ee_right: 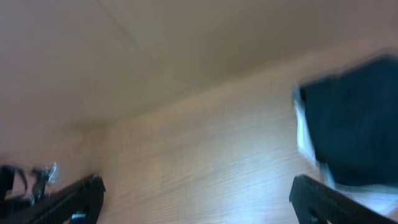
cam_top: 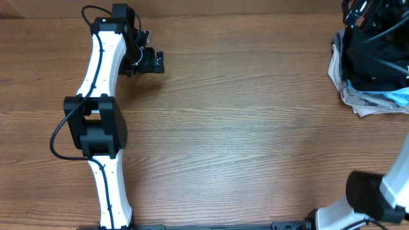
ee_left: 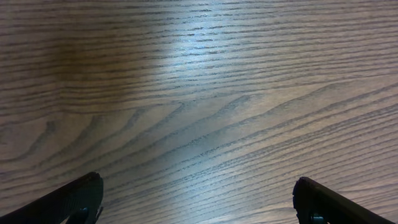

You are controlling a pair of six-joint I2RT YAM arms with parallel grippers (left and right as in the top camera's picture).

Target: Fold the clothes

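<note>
Currently heaped at the far right edge of the table [cam_top: 243,147]: black T-shirt [cam_top: 377,67], lying crumpled on top of grey-beige cloth [cam_top: 358,103] and light-blue cloth [cam_top: 400,96]. Not spread, no sleeve, hem or neck label to be made out; hard to tell where the shirt ends and other dark fabric begins. Seen from the right wrist as a blurred dark mass [ee_right: 354,124] with pale cloth under its near edge.

Left gripper [cam_top: 152,62] parked at the far left, well apart from the pile; fingers spread wide over bare wood, nothing between them [ee_left: 198,196]. Right gripper [ee_right: 196,190] likewise wide open and empty, aimed toward the pile, not touching it.

Handling, as judged: thin, soft, light; no stiffness, so likely to sag and drape from any single pinch. Low slip against metal fingers, but prone to drag the lower garments along if pinched too deep.

Where to take hold, as judged: shallow pinch on the topmost black fold, top layer only, then lift clear of the pile. Once hanging free, find shoulders or hem corners for a two-handed spread on open table.
</note>
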